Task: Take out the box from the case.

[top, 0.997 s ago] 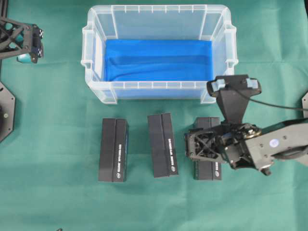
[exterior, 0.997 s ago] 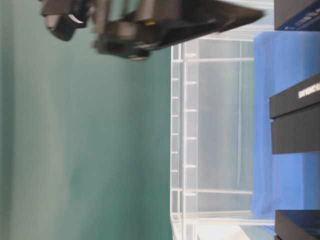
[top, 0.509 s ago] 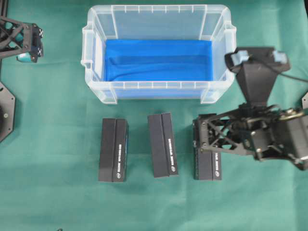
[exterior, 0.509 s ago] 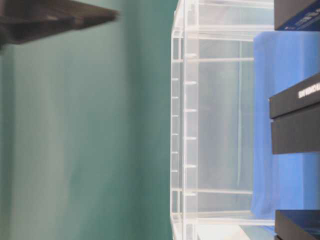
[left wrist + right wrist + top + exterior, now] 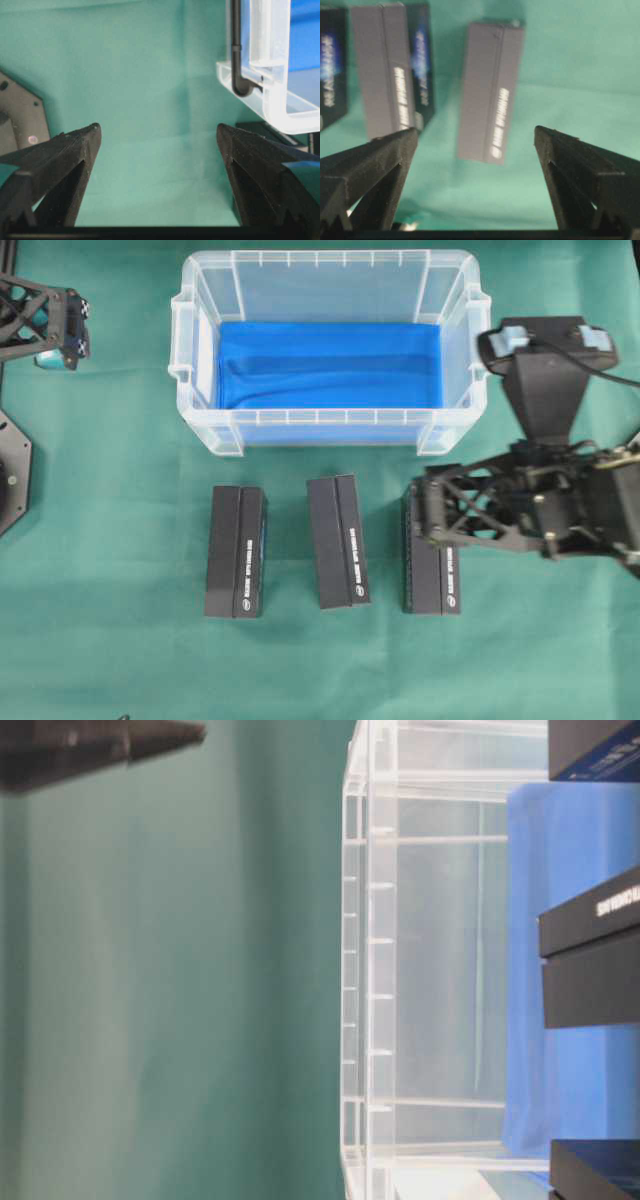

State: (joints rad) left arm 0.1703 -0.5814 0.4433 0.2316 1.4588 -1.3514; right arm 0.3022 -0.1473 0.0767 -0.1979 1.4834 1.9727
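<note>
Case (image 5: 330,270) sits at the far middle of the table, only the blue cloth (image 5: 328,365) inside. Three black boxes lie in a row on the green cover just near of it: left (image 5: 236,551), middle (image 5: 338,541), right (image 5: 432,575). Looks like unloading is finished; next is retracting. Right gripper (image 5: 430,518) hangs over the right box, jaws wide, empty. Left gripper (image 5: 60,330) parked far left, wide open, empty. Versus a second ago: right arm has risen, uncovering more of that box.
</note>
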